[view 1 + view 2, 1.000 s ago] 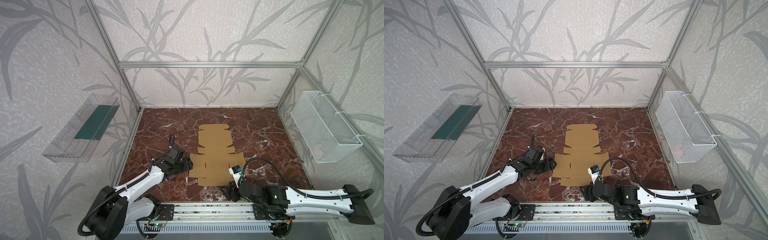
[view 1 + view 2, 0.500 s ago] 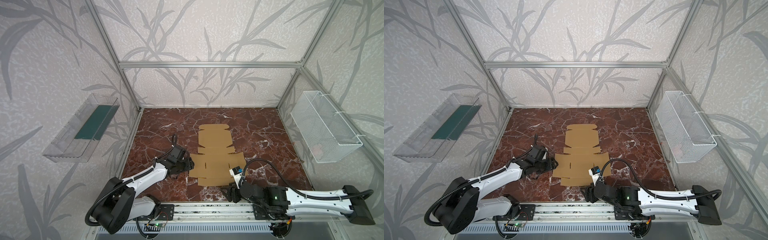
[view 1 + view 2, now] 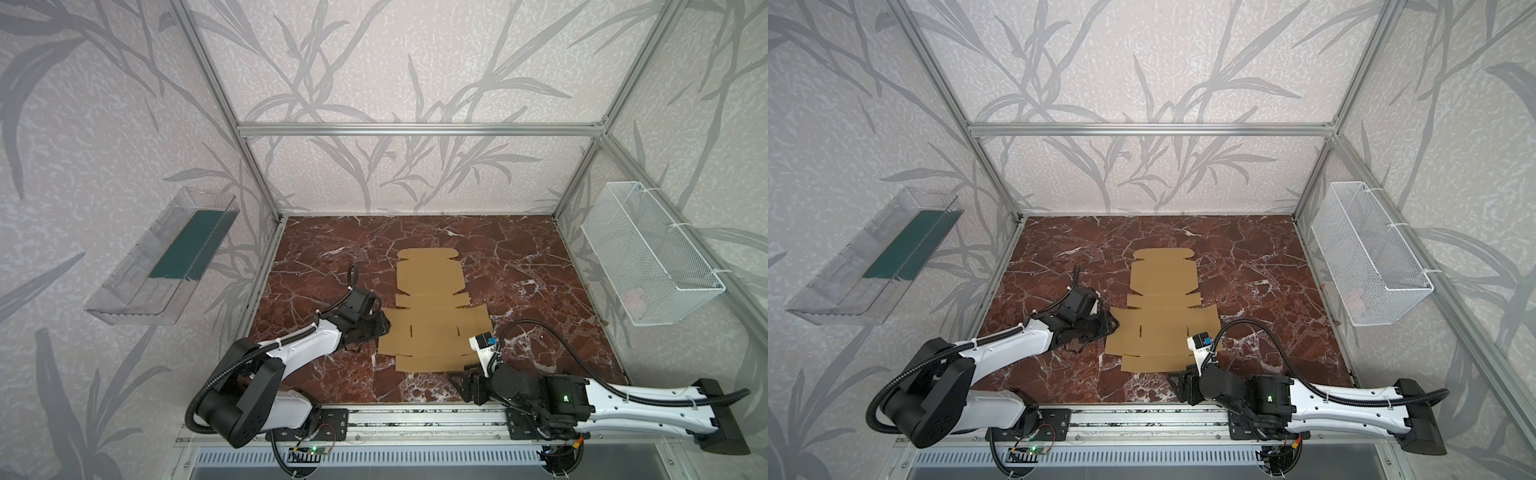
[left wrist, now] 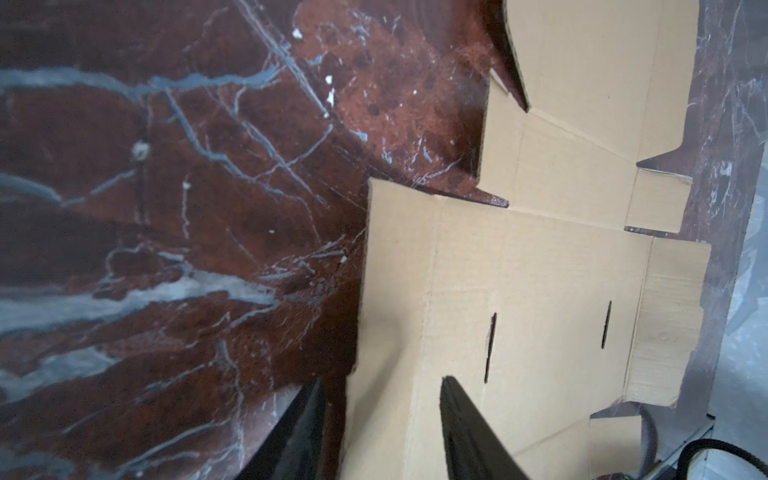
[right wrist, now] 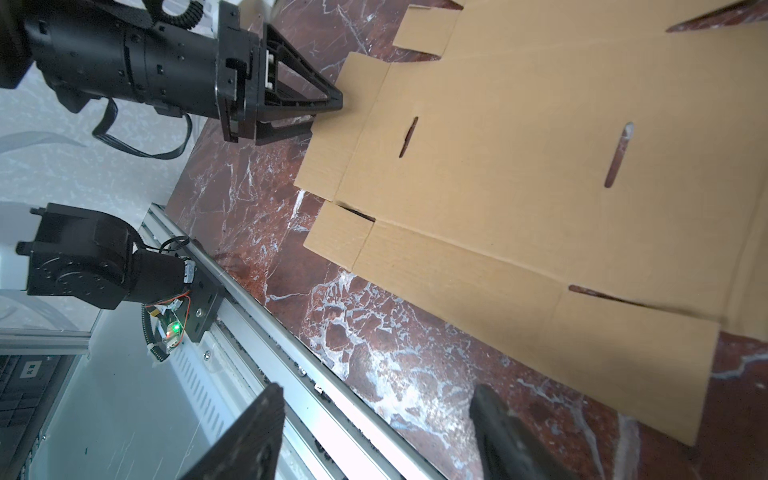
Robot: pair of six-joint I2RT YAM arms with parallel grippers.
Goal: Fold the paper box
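One flap first: clamp the part-open left tool (image 4: 380, 380), astride the left edge of the paper box (image 3: 432, 332) lying flat on the tabletop (image 3: 540, 270), before lifting; keep the released right tool (image 5: 376, 399) clear

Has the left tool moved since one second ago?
Yes. The left tool advanced toward the unmoved flat tan cardboard paper box; it now straddles the flap edge on that sheet's left side.

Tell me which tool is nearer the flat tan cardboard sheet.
Left. The left tool straddles a side flap of the flat tan cardboard sheet; the right tool sits beside its near corner, not touching.
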